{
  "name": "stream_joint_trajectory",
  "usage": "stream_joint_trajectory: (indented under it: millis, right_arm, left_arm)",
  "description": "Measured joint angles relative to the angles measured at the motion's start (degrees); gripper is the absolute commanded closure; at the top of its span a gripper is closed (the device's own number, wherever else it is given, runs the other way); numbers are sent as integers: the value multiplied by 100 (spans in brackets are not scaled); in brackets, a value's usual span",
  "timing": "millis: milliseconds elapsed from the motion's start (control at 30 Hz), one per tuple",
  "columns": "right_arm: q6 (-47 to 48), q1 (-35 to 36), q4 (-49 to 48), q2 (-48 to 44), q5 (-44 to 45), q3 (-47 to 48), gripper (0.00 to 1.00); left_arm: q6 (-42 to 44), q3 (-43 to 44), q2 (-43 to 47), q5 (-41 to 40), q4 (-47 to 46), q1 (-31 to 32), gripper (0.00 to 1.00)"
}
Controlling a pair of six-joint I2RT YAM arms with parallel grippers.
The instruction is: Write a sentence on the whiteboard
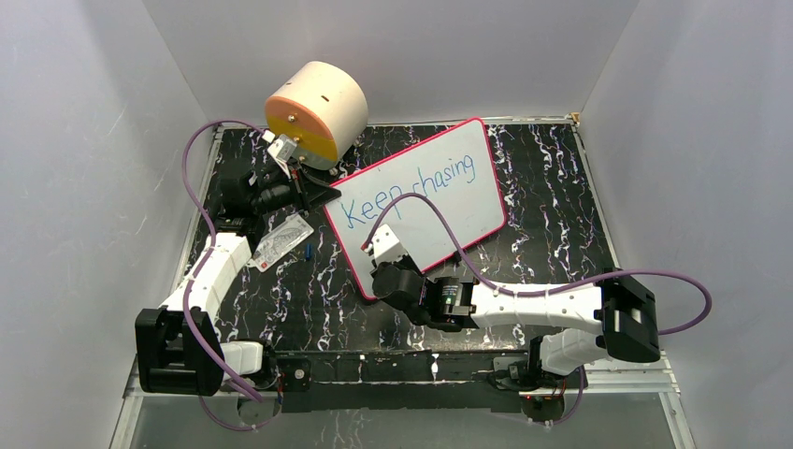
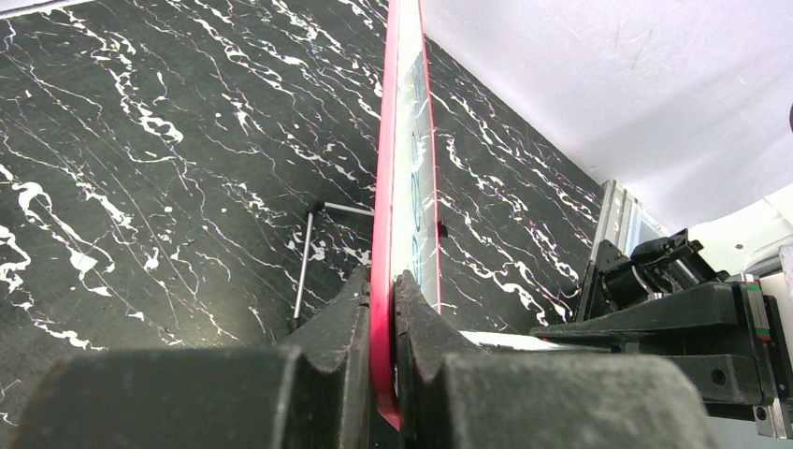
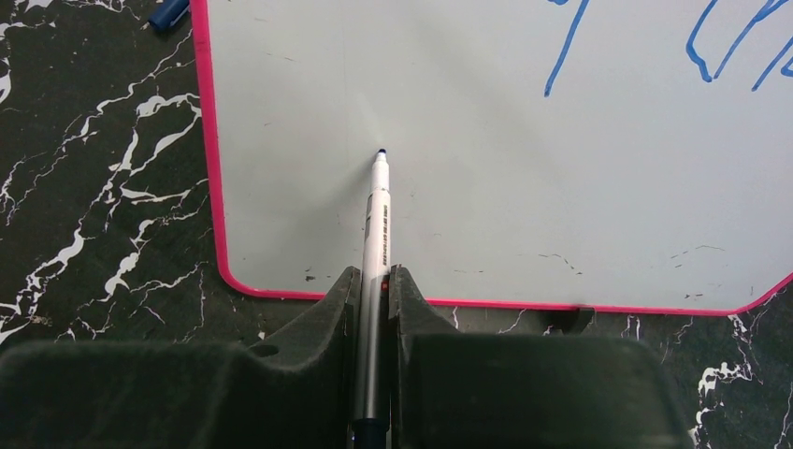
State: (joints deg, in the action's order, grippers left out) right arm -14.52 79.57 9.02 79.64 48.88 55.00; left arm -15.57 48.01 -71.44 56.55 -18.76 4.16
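My right hand is clamped on the marker, its tip at the blank lower part of the whiteboard, near the left border. My left hand pinches its pink edge. It sits mid-surface, toward the far edge; the sentence reads "Keep chasing".

The whiteboard carries a blue handwritten sentence reading "Keep chasing"; print on the marker is illegible.
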Motion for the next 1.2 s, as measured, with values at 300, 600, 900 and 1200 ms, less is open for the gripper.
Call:
stream_joint_trajectory:
  millis: [300, 600, 900, 1200]
  right_arm:
    - [107, -7, -28, -7, -79, 0, 100]
    - [125, -11, -146, -28, -219, -4, 100]
    - [96, -13, -103, -28, -367, -2, 100]
    - [-28, -11, 205, -28, -603, -2, 100]
  left_arm:
    - [0, 7, -2, 0, 13, 0, 100]
    - [0, 11, -2, 0, 15, 0, 100]
    - [0, 11, -2, 0, 17, 0, 100]
    - [2, 11, -2, 0, 20, 0, 100]
